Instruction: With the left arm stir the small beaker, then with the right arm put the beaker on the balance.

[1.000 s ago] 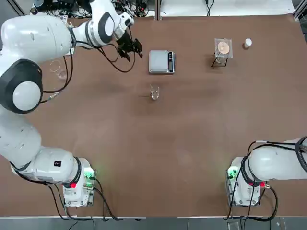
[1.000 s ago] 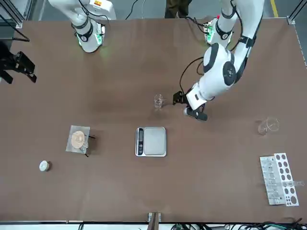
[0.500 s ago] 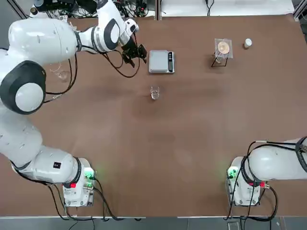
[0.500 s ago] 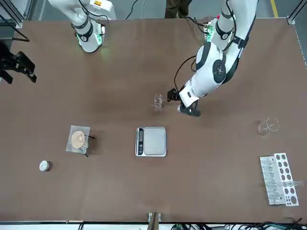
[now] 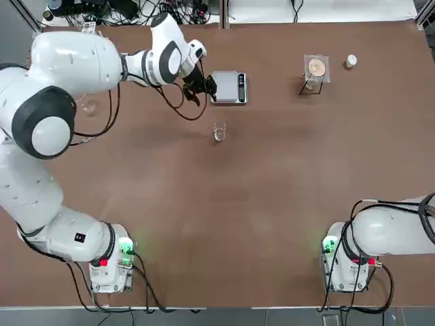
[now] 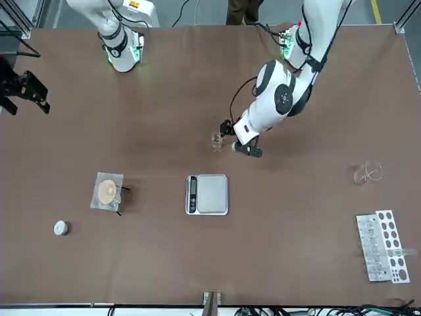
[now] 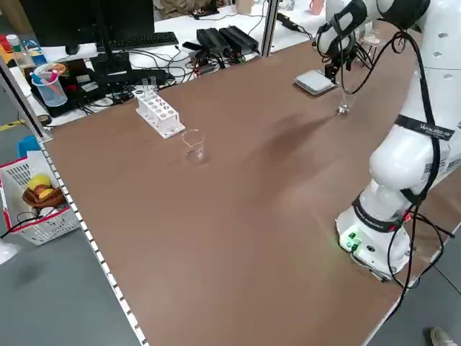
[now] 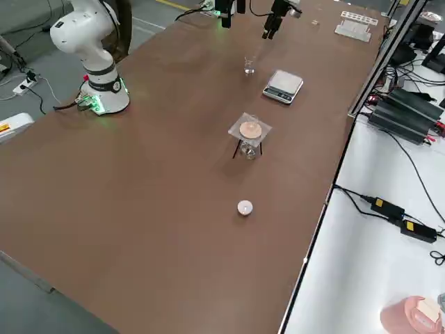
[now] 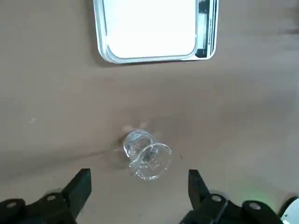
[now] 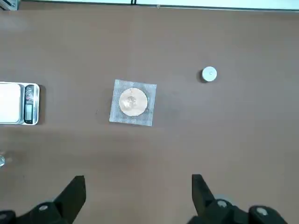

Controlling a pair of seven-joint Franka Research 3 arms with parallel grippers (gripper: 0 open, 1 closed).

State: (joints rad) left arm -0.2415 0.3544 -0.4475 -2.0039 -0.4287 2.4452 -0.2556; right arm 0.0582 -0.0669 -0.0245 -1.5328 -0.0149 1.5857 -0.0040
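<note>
Near the bases, right hand (image 10: 135,198) parked high, fingers apart. Mid-counter, beaker (image 5: 219,132) upright. Above it, left hand (image 5: 202,88) wide apart, nothing held; balance (image 5: 229,87) just beyond. Stir step: next, drop and pinch the beaker.

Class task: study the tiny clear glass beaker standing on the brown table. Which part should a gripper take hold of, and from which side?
Grip the tiny clear glass beaker across its round wall just below the rim, coming straight down from above. It stands upright and alone, apart from the silver-grey square balance, so both sides are free.
</note>
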